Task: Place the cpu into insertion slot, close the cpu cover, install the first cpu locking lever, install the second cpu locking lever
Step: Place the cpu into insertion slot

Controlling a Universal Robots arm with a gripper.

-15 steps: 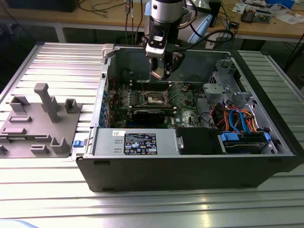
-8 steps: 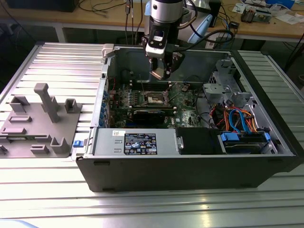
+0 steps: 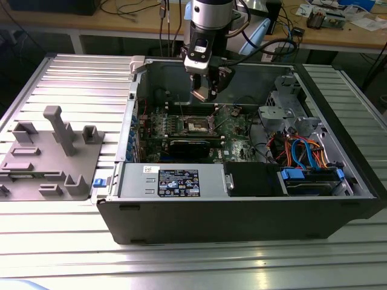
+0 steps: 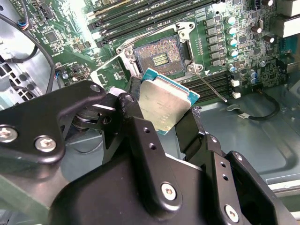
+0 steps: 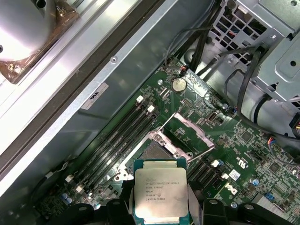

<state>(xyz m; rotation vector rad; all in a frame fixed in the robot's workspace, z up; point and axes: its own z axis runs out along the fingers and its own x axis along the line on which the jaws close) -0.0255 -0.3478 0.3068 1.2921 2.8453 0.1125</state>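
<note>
My gripper (image 3: 204, 93) hangs over the green board inside the open computer case, shut on the cpu (image 4: 164, 105). The cpu is a small square chip with a silver-grey top; my black fingers (image 4: 136, 101) clamp it by two opposite edges, and it is tilted. It hovers a little above and beside the insertion slot (image 4: 161, 57), whose dark centre lies bare within its silvery rim. In the first wrist view the cpu (image 5: 161, 192) hides part of the insertion slot (image 5: 154, 151). The cpu cover (image 5: 187, 133) stands swung open on the drive-cage side of the slot. Two thin locking levers (image 4: 213, 89) stick out, unlatched.
Long memory slots (image 5: 119, 136) run on both sides of the socket. A black graphics card (image 3: 190, 147) and the grey power supply (image 3: 175, 181) sit nearer the case front. Drive cage and coloured cables (image 3: 302, 148) crowd the exterior view's right. A grey fixture (image 3: 51, 151) lies outside at the exterior view's left.
</note>
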